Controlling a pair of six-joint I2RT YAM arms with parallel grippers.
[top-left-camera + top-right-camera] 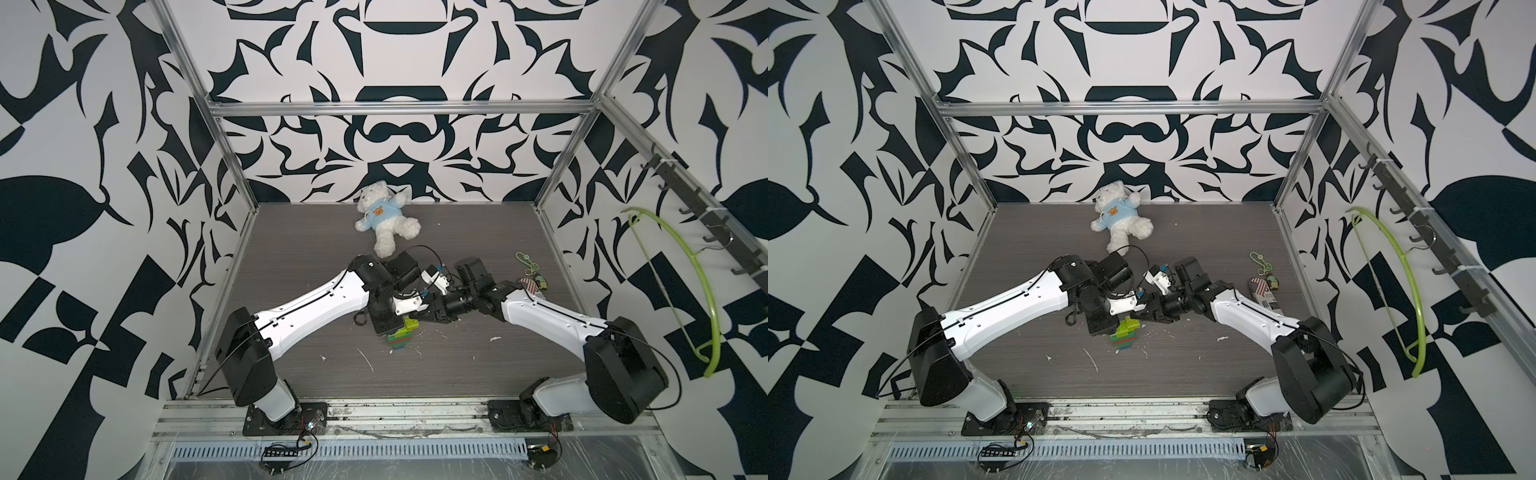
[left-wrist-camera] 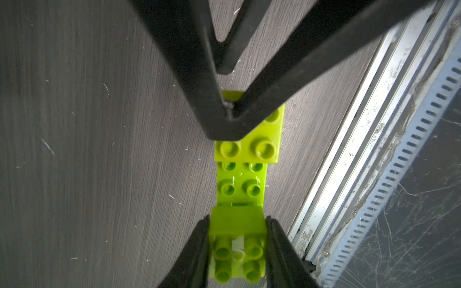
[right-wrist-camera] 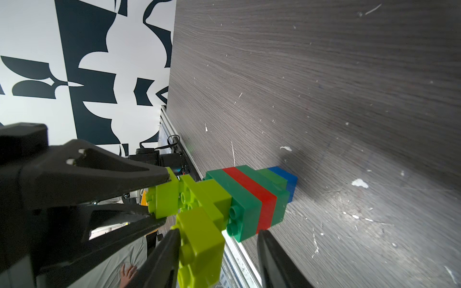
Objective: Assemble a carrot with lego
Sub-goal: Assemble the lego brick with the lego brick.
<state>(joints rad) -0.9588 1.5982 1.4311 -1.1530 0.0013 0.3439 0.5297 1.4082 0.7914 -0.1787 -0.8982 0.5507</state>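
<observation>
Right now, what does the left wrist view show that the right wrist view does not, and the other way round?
Only the left wrist view: a straight-down look onto the lime green top, with the right hand seen from outside, one fingertip over it.
Only the right wrist view: the carrot's body side-on, with its red band and blue tip on the table; the patterned wall; the left hand from outside.
Both: the lime brick that the left hand is shut on, and the table.
</observation>
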